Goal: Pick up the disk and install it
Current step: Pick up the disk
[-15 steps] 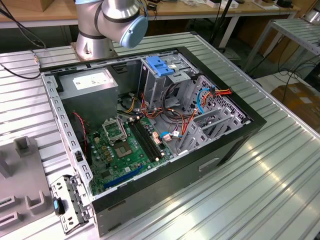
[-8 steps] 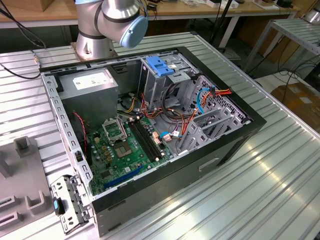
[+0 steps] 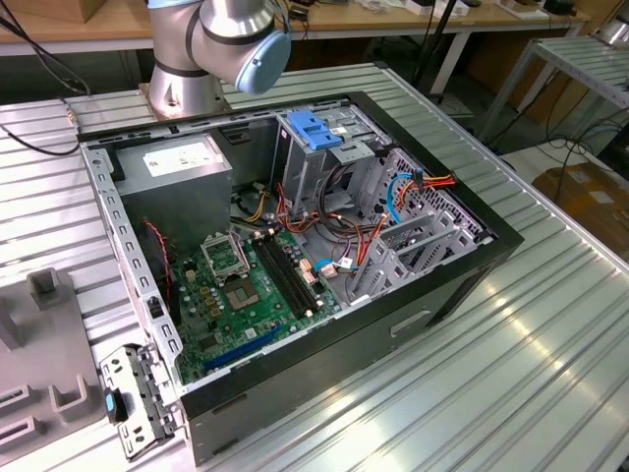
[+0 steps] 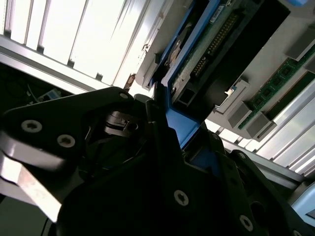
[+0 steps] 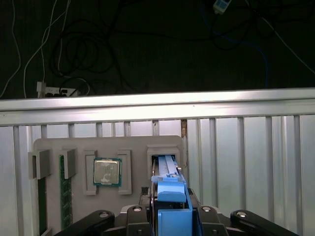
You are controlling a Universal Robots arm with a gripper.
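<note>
First wrist view caught the gripper (image 5: pixel 170 215) clamped on the disk (image 5: pixel 171 194) by its blue rails, edge-on over the grey parts tray (image 5: pixel 129 142), likely matching the tray's narrow upright slot (image 5: pixel 165 161).

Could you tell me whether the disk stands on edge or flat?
On edge: the disk shows its narrow blue rail, standing in a slot of the grey tray.
</note>
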